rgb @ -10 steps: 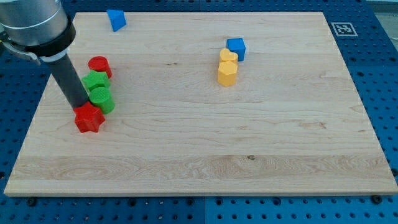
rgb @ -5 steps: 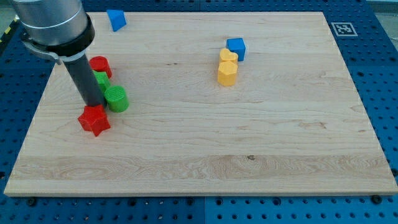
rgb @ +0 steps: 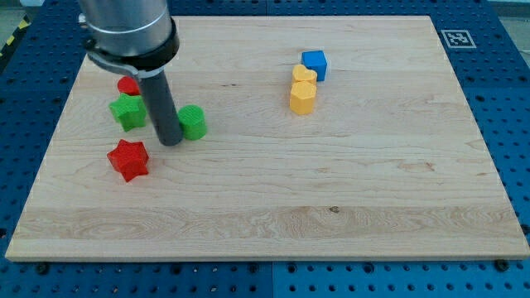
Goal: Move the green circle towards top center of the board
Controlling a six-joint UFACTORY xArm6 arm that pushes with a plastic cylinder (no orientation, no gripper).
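The green circle lies on the wooden board at the view's left, roughly mid-height. My tip rests on the board, touching the circle's left side. A green star lies to the left of the rod. A red circle sits just above the green star, partly hidden by the arm. A red star lies below and left of my tip.
A blue cube sits at the upper centre-right, with a yellow heart and a yellow hexagon stacked just below it. The arm's body covers the board's top-left corner. A marker tag sits off the board's top-right corner.
My tip has slid to the right and pushed the green circle rightward, away from the green star and red star. The arm now hides the blue block at the top left.
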